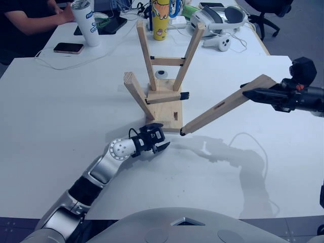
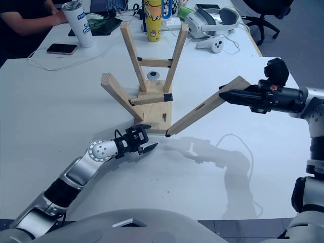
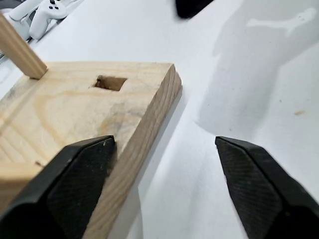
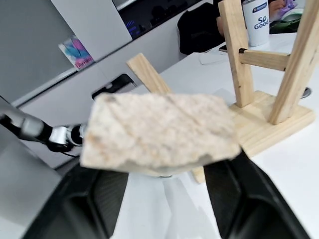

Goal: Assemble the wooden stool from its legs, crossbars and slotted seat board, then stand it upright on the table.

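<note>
Nearest us, the left arm lies low over the white table (image 1: pixel 61 111), elbow bent. The left gripper (image 1: pixel 163 136) is spread wide across the near edge of the seat board (image 1: pixel 164 121), with 1 black ribbed pad over its face and 1 over bare table. The board is pale grained wood, lying flat, with square slots cut in it. The right arm is held high at the right. The right gripper (image 1: pixel 250 92) pinches the top of a loose leg (image 1: pixel 217 109) that slants down to the board's near right corner. Farther back, 2 upright legs (image 1: pixel 146 53) are joined by 1 crossbar (image 1: pixel 167 61), and a 3rd leg (image 1: pixel 136 93) tilts left. Beyond stands a white tumbler (image 1: pixel 85 23) with blue lettering.
</note>
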Controlling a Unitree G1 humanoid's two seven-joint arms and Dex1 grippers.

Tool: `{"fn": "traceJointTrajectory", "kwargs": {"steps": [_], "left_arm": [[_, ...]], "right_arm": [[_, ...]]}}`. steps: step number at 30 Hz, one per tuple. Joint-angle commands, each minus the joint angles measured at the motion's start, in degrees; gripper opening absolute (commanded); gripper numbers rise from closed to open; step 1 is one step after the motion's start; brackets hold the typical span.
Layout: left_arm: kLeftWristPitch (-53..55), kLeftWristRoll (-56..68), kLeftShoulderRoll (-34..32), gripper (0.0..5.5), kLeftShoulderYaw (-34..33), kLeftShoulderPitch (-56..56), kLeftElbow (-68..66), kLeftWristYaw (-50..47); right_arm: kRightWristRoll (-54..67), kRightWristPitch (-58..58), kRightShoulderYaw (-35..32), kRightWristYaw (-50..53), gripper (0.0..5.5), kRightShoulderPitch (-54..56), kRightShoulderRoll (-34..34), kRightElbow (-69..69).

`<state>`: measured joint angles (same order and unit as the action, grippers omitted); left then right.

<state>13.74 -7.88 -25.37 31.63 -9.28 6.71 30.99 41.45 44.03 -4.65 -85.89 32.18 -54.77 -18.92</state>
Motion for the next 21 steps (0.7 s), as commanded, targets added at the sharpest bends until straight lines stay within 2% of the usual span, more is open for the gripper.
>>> {"fn": "traceJointTrajectory", "kwargs": {"steps": [1,10,21], "left_arm": [[1.9,-2.3,1.4,3.74,0.2,-0.9,-2.7,0.2],[7.0,-0.6,2.5,3.74,-1.9,0.5,-3.7,3.1],[9.0,0.7,3.7,3.74,-3.0,1.1,-3.8,4.2]], "right_arm": [[-4.5,-5.0,1.9,0.2,2.09,6.4,3.3,-4.5],[-15.1,-17.0,6.2,1.0,2.09,11.9,9.5,-13.0],[-18.0,-17.4,8.5,-6.1,2.09,17.0,11.2,-17.8]]}}
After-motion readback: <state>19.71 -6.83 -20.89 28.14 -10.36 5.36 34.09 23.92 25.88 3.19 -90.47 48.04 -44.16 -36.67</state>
